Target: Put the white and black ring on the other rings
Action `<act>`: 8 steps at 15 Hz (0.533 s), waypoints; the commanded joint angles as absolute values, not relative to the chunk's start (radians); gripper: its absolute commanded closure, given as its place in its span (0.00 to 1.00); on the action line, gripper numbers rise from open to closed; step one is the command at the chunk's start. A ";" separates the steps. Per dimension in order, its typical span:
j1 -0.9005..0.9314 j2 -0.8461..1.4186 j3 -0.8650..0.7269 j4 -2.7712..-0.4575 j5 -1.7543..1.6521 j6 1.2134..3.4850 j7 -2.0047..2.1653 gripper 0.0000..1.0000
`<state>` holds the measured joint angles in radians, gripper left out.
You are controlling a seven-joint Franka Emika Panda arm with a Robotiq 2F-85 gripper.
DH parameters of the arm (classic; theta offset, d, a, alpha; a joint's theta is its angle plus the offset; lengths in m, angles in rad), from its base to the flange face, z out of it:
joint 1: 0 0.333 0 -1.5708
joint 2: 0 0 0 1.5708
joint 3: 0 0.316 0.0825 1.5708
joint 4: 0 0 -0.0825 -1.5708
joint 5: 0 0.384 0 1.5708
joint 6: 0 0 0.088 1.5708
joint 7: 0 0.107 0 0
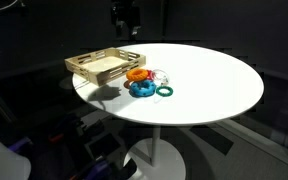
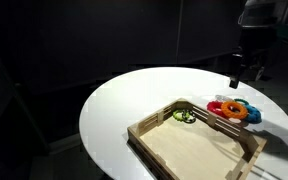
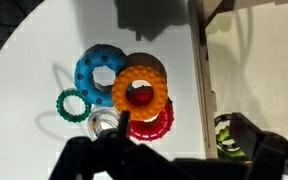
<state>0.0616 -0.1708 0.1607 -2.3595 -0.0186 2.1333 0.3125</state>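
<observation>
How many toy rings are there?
7. Blue, small green and a pale one lie flat on the table; orange sits atop red; a dark striped one and a lime green one lie in the tray. More could hide under the stack.

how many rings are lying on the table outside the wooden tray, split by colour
blue ring: 1
orange ring: 1
red ring, under the orange one: 1
green ring: 1
whitish clear ring: 1
total: 5
</observation>
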 commanded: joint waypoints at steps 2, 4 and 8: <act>0.065 -0.173 0.151 -2.362 -0.035 2.133 0.327 0.00; 0.070 -0.167 0.151 -2.356 -0.026 2.147 0.322 0.00; 0.085 -0.142 0.163 -2.331 -0.020 2.179 0.325 0.00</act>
<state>0.0681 -0.1638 0.1597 -2.3588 -0.0186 2.1558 0.3125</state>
